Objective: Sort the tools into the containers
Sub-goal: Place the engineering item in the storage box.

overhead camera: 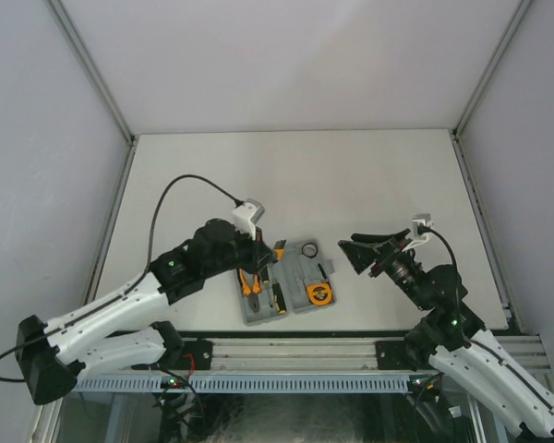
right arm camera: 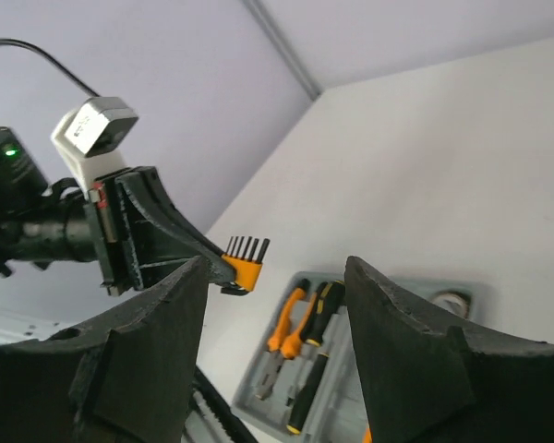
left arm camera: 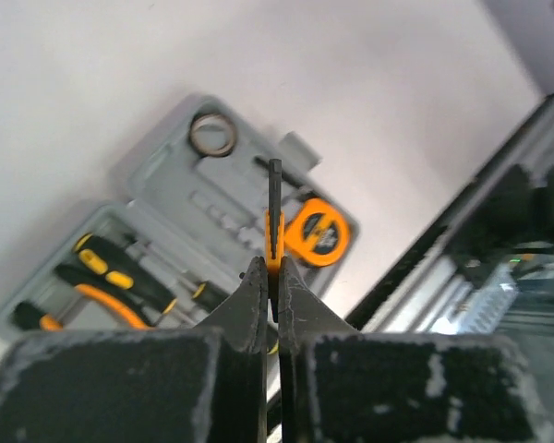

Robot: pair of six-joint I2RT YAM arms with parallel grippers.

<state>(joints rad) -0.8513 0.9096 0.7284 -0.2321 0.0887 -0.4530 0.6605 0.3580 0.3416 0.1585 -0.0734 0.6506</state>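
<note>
Left pincer (left arm camera: 272, 277): clenched on the small bit set (left arm camera: 274, 221). My pads grip its orange holder at the lower end. The row of black bits points away from my wrist. In the right wrist view the set stands clear of the table (overhead camera: 351, 185), held in the air.

Right pincer (right arm camera: 275, 268): released, fingers spread wide, nothing between them. It hovers to the right of the grey tool case (overhead camera: 303, 273), apart from it and pointing left towards my other pincer.

Tool case: open, both halves lying flat near the table's near edge, between my two arms. My left pincer hangs over its far left part.

Contents, left half: the orange-handled pliers (left arm camera: 106, 300) lie in their recess. Two black-and-orange screwdrivers (left arm camera: 120, 277) lie alongside them.

Contents, right half: the round orange tape measure (left arm camera: 316, 233) sits at the near right corner. The small dark ring (left arm camera: 212, 134) sits at the far end.

Whether each seated tool is pressed fully into its recess, I cannot tell from these views.
</note>
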